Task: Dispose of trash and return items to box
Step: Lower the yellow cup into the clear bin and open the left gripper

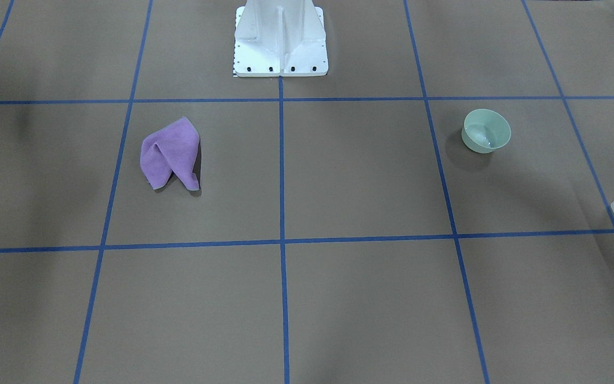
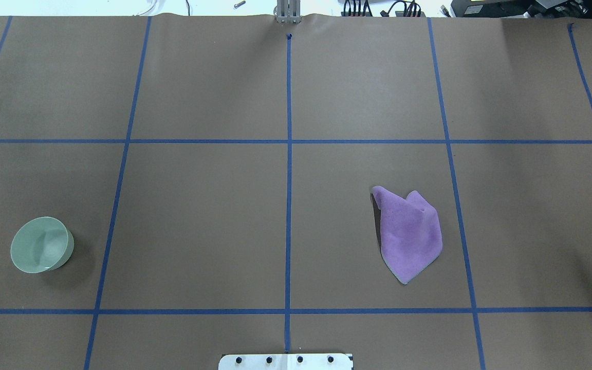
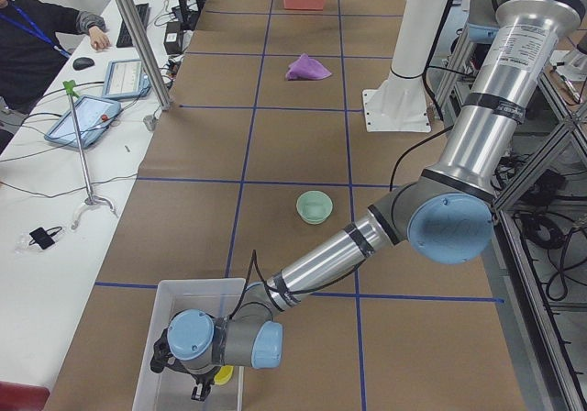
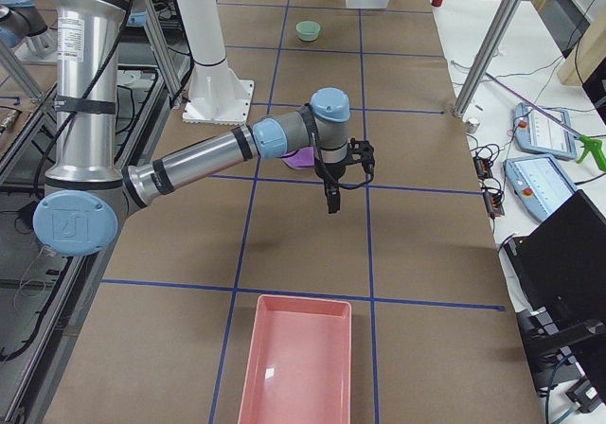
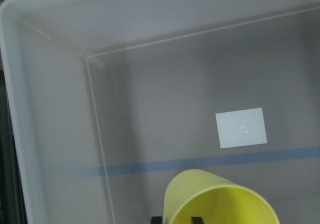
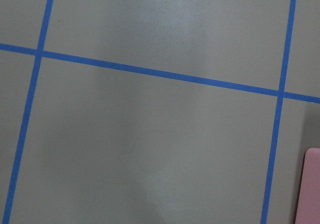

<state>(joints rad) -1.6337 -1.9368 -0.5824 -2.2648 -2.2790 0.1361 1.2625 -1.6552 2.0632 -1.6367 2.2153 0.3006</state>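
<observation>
Reaches the left claw down into the box, the whitish translucent tub with rounded corners at the left end of the counter, with a yellow cup close under the wrist camera and inside the box's walls. Has that claw slightly parted, though only two dark slivers show past the cup's rim; cannot tell whether it is still moving. Hangs the right claw over bare brown paper near the purple cloth; cannot tell how its jaws stand, since only a side view catches it. Shows the pale green bowl upright and well apart from the cloth, and a shallow pink tray at the right end. Risks, by judgement: tipping or rolling the smooth, thin-walled plastic cup if released at a tilt; catching the box's wall on the way out and dragging the light tub along; slipping off the glossy, round-sided bowl; pinching only one fold of the soft, nappy, crumpled cloth and trailing the rest across the paper.
</observation>
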